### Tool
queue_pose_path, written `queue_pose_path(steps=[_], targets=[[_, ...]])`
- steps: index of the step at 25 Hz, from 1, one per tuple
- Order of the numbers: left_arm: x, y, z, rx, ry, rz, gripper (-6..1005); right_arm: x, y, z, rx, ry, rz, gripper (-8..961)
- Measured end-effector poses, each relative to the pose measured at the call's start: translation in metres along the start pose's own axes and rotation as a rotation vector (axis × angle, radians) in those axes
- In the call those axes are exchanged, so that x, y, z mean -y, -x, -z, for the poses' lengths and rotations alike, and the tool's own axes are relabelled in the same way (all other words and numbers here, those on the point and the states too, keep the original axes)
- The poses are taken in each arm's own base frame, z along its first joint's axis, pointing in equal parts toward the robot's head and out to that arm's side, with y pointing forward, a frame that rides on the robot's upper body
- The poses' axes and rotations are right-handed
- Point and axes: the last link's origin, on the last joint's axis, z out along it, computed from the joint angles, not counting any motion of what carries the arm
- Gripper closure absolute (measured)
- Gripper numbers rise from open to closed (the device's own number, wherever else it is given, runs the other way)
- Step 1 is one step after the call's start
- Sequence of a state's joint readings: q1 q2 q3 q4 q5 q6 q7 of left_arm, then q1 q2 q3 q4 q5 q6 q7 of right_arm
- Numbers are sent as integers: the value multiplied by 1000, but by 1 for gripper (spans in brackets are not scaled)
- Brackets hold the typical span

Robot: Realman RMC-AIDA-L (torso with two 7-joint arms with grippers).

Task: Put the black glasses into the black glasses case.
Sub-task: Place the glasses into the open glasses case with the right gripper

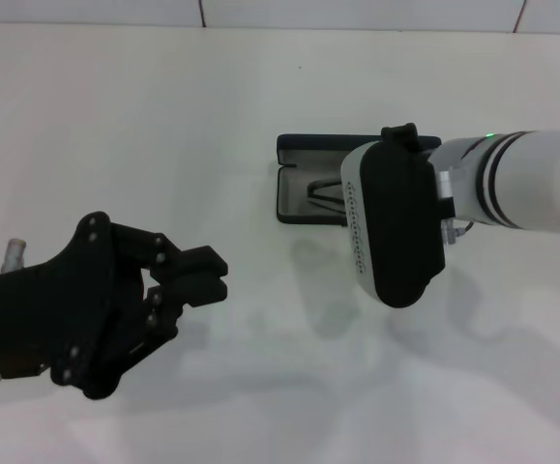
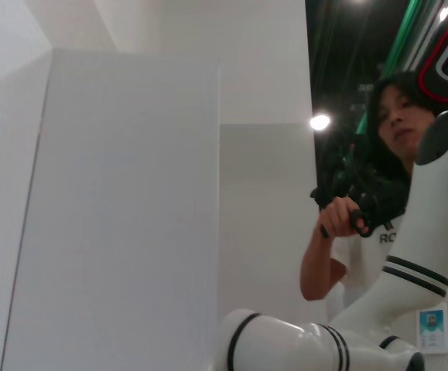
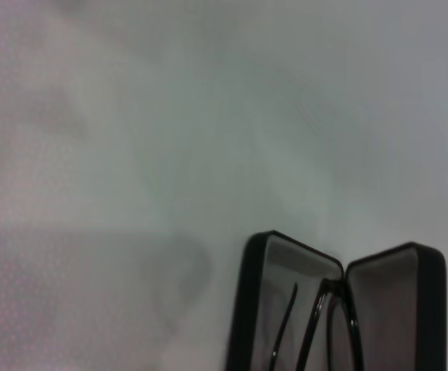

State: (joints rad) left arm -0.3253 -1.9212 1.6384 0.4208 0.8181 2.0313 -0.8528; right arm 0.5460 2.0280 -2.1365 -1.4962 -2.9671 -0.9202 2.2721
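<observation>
We find the black glasses (image 1: 320,196) lying inside the open black glasses case (image 1: 294,184), where their thin temple arms show against the grey lining; the right wrist view confirms this, with the frame (image 3: 316,328) resting across the tray near the hinge line and the lid (image 3: 398,309) standing open beside it. The case sits on the white surface (image 1: 163,126) with its long axis running across the head view, side to side, and its open lid on the far side. The right claw (image 1: 396,217) hangs directly over the right half of the case and is by far the nearer arm; its body hides that half, and we cannot tell how its jaws stand. The left claw (image 1: 202,275) rests well apart, nearer the robot and to the left, with its two pads almost together and nothing between them. We judge that the glasses are placed and that closing the lid remains, a move that must swing the far half toward the robot. The case holds only the glasses, as far as we can see.
</observation>
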Motion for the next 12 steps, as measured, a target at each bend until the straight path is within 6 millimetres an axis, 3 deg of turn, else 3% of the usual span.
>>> queue_pose_path(steps=[12], targets=[[-2, 4, 2, -9, -37, 11, 901, -1, 3, -7, 33, -30, 0, 902]])
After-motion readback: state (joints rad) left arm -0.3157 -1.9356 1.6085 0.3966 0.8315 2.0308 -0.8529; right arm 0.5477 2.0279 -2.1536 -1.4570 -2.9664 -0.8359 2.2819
